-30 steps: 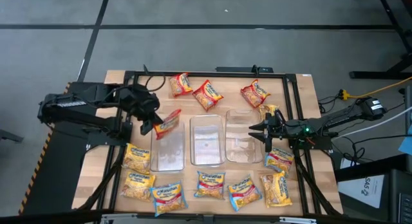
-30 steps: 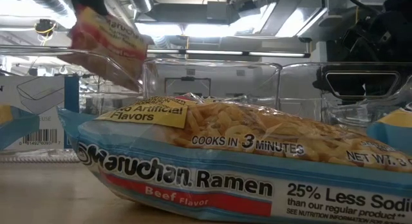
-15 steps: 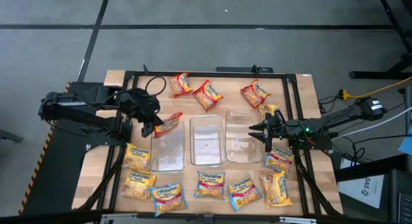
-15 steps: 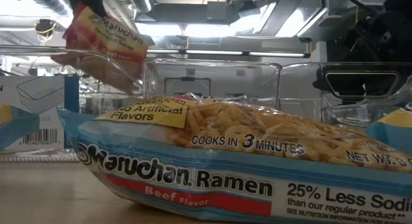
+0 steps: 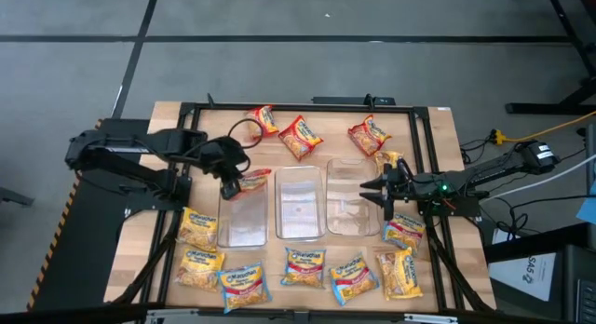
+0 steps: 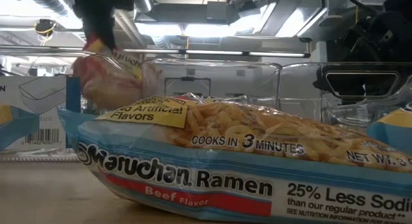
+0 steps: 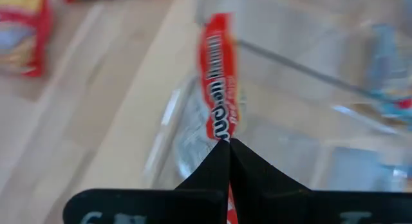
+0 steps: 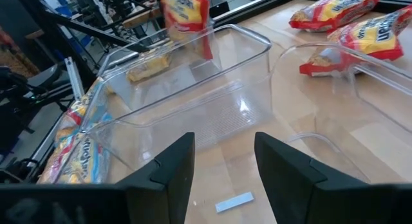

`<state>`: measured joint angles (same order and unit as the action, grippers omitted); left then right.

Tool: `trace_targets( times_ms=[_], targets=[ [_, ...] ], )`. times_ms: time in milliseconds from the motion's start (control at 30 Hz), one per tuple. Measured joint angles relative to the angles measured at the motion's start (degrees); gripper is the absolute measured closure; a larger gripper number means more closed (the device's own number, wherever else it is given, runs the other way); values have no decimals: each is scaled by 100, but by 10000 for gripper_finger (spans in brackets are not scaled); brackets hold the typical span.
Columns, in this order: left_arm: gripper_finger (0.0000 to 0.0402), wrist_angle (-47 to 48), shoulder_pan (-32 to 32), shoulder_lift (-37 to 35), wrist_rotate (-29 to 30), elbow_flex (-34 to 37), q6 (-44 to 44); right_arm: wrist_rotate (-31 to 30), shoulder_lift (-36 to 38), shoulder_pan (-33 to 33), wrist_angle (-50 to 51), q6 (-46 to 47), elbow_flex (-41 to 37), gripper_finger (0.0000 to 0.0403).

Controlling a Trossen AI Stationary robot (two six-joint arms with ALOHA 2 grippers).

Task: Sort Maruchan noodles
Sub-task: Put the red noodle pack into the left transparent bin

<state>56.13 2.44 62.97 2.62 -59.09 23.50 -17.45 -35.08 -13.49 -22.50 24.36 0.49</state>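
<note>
Since the earlier frames the left gripper [image 5: 230,182] had lowered its red ramen packet [image 5: 251,181] over the left clear bin's far end; the right arm had not shifted. In the left wrist view the two dark fingers were pressed together on the packet's edge, pinching the red-printed film [image 7: 219,82] so that it hung edge-on over the bin's clear wall; the right gripper [image 5: 374,192] waited with fingers spread beside the right bin [image 5: 352,209], its jaws well apart in its own wrist view. The packet looked light and crinkly, the film probably slick, with a brittle noodle block inside that would likely crack under a hard squeeze; a hold on the flat sealed edge, as here, seemed the safest place. The three bins were clear rigid plastic with rounded corners, the middle bin [image 5: 299,205] appearing empty; the other Maruchan packets [image 5: 303,267] lay flat on the pale wooden worktop, red ones along the far side, blue and yellow ones along the near edge; the blue beef packet [image 6: 225,166] filled the low view, its wrapper glossy and wrinkled.
</note>
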Motion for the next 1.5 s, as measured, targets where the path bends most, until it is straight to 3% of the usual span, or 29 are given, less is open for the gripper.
trace_targets(
  times_ms=[267, 600, 800, 867, 1067, 1200, 1500],
  targets=[
    [397, 201, -2, 154, 408, 0, 294, 139, -1, 1, 5, 0, 0, 236],
    [348, 189, -3, 154, 729, 0, 298, 161, 1, -1, 15, 0, 0, 236],
    [338, -79, 130, 104, 2384, 0, -17, 172, -2, 1, 5, 0, 0, 236],
    [335, -419, 349, 121, 2573, 0, -338, 172, 1, 1, -7, 0, 0, 236],
    [317, -1785, 1576, 346, 1766, -1, -1638, 174, -2, 1, -3, 116, 0, 236],
    [291, -2476, 2609, 605, 840, -2, -2195, 260, -2, -1, -4, 120, 0, 236],
    [231, -3423, 4444, 1797, -1382, -2, -1939, 303, 1, 1, -6, 128, 0, 236]
  ],
)
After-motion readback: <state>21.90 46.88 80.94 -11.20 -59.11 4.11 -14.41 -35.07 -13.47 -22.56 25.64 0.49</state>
